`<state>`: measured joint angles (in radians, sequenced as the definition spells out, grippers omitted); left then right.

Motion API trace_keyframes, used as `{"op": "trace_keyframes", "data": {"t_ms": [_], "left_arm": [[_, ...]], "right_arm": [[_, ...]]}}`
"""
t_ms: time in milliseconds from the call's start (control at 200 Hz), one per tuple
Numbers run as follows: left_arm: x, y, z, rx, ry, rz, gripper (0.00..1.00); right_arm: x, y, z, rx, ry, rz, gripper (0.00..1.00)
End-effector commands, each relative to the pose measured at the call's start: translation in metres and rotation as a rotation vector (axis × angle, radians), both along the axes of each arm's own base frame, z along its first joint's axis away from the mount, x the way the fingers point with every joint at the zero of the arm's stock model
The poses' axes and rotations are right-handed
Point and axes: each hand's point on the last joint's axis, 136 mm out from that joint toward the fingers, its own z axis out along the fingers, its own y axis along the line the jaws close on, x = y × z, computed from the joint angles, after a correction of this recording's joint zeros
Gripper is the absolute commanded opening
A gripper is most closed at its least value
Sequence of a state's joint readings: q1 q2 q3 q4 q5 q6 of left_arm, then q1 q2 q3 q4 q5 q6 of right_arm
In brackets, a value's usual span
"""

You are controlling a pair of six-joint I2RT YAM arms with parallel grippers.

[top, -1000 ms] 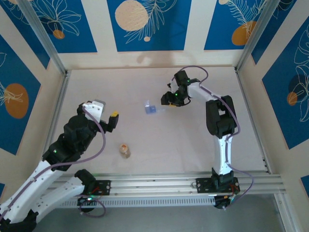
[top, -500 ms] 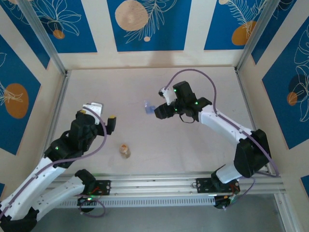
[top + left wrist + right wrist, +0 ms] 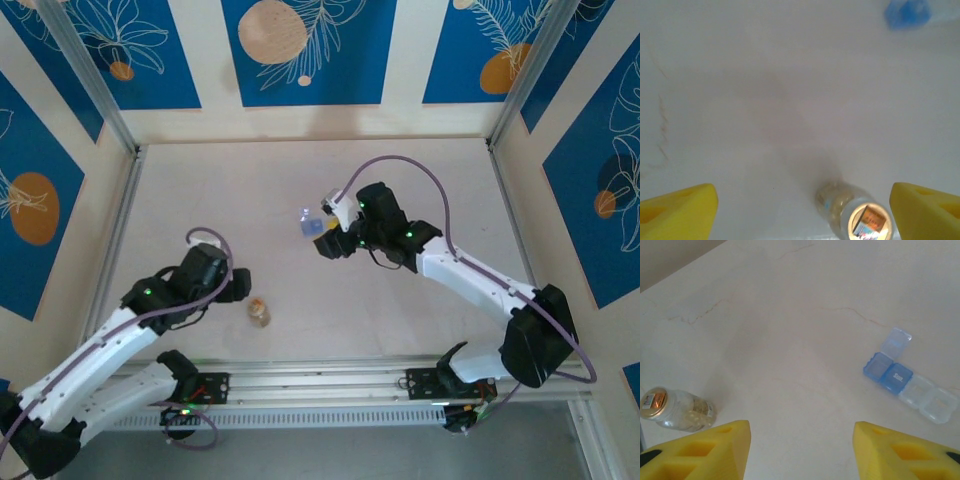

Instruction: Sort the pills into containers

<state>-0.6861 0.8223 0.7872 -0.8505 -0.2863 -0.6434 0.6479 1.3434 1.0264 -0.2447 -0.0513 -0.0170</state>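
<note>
"Sun." printed on blue lid of pill box (image 3: 910,386); vial (image 3: 679,412) cap label unreadable.

The desk (image 3: 790,330) is seen as matt, smooth and faintly veined; the pill box (image 3: 910,385) as translucent plastic; the vial (image 3: 677,412) as clear and glossy.

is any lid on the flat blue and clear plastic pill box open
One open: the end blue compartment's lid on the flat blue-and-clear plastic pill box is flipped back. The neighbouring lid marked Sun. lies shut.
</note>
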Motion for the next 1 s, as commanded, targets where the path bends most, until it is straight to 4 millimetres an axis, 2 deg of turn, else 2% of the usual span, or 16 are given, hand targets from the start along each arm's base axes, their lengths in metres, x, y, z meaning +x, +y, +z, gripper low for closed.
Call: {"op": "trace_keyframes", "data": {"t_ms": [0, 265, 425, 660, 720, 810, 995], "left_arm": [[-0.008, -0.022, -0.018, -0.093, 0.085, 0.012, 0.89], [-0.011, -0.041, -0.055, 0.026, 0.167, -0.023, 0.86], [-0.016, -0.047, -0.063, 0.066, 0.196, -0.044, 0.81], [-0.032, -0.050, -0.081, 0.106, 0.276, -0.066, 0.79], [-0.033, -0.051, -0.083, 0.113, 0.279, -0.070, 0.78], [-0.032, -0.052, -0.083, 0.119, 0.277, -0.077, 0.72], [-0.035, -0.055, -0.091, 0.117, 0.293, -0.079, 0.67]], "right_arm": [[0.003, -0.007, 0.013, 0.043, -0.055, -0.040, 0.57], [0.006, -0.018, 0.016, 0.056, -0.070, -0.085, 0.57], [0.007, -0.022, 0.021, 0.082, -0.071, -0.088, 0.57], [0.008, -0.024, 0.024, 0.093, -0.070, -0.093, 0.57], [0.007, -0.024, 0.026, 0.098, -0.072, -0.092, 0.57], [0.007, -0.025, 0.029, 0.104, -0.076, -0.093, 0.57], [0.006, -0.026, 0.029, 0.102, -0.075, -0.096, 0.57]]}}
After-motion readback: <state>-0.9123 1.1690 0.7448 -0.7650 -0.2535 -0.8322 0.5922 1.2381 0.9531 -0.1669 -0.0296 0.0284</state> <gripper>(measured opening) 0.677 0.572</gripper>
